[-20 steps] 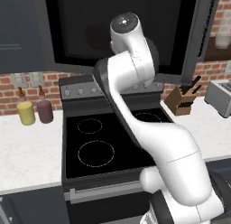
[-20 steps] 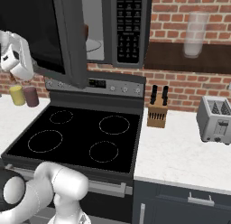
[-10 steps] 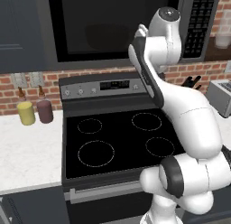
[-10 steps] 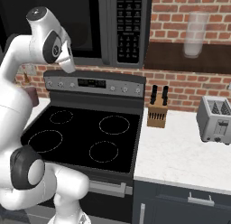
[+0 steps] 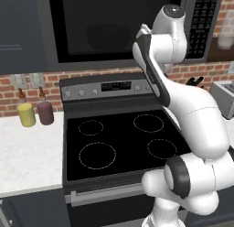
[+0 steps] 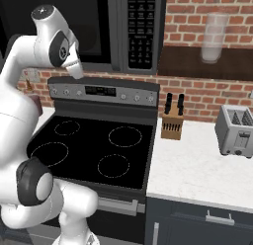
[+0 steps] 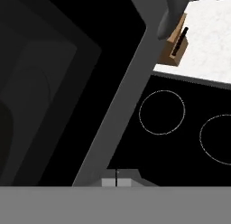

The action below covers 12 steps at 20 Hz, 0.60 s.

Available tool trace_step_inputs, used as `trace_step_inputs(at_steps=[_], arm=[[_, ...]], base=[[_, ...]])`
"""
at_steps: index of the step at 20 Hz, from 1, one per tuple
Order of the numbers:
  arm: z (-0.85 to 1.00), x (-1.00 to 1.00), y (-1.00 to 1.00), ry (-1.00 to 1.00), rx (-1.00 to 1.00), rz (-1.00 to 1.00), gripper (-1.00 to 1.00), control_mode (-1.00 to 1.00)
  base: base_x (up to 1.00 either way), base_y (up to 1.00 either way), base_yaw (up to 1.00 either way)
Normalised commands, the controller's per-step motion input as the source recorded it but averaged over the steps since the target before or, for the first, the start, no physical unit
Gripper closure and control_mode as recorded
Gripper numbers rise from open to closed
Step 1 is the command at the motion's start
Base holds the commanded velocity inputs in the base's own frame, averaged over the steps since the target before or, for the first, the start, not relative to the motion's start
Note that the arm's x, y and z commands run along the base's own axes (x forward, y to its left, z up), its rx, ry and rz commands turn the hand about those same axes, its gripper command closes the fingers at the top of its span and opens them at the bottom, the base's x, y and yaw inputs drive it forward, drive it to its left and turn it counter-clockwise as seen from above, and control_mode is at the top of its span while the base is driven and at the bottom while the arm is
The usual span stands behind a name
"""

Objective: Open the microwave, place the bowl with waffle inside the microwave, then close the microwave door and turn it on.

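Note:
The microwave (image 5: 123, 29) hangs above the stove, and its door (image 6: 94, 21) lies flat against the body. The black keypad strip (image 6: 141, 26) runs down its right side. Behind the dark glass a dim rounded outline (image 5: 107, 37) is faintly visible; I cannot make out the bowl or the waffle. My gripper (image 7: 116, 182) is shut with nothing in it, close to the door's lower grey frame (image 7: 122, 110). In the right base view the hand (image 6: 74, 68) hangs in front of the door's lower part. The curved handle (image 7: 173, 13) crosses the top of the hand view.
A black stove (image 5: 119, 139) with four burner rings lies under the microwave. Two bottles (image 5: 35, 112) stand on the left counter. A knife block (image 6: 173, 121) and a toaster (image 6: 238, 130) sit on the right counter. A glass (image 6: 214, 35) stands on the upper shelf.
The microwave door has swung from partly open to flat against the body. My arm swept from the left across to the door's right side with it.

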Motion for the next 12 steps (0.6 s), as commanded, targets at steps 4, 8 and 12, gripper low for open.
trace_step_inputs(at_steps=[4, 8, 12], arm=[[-0.85, 0.61, 0.52, -0.31, -0.2, 0.0, 1.0, -1.0], [-0.84, -0.21, 0.12, -0.68, -0.05, 0.12, 1.0, -1.0], [-0.08, -0.9, -0.02, -0.31, 0.0, 0.14, 1.0, -1.0]], base=[[0.0, 0.0, 0.0], [0.0, 0.0, 0.0], [0.0, 0.0, 0.0]])
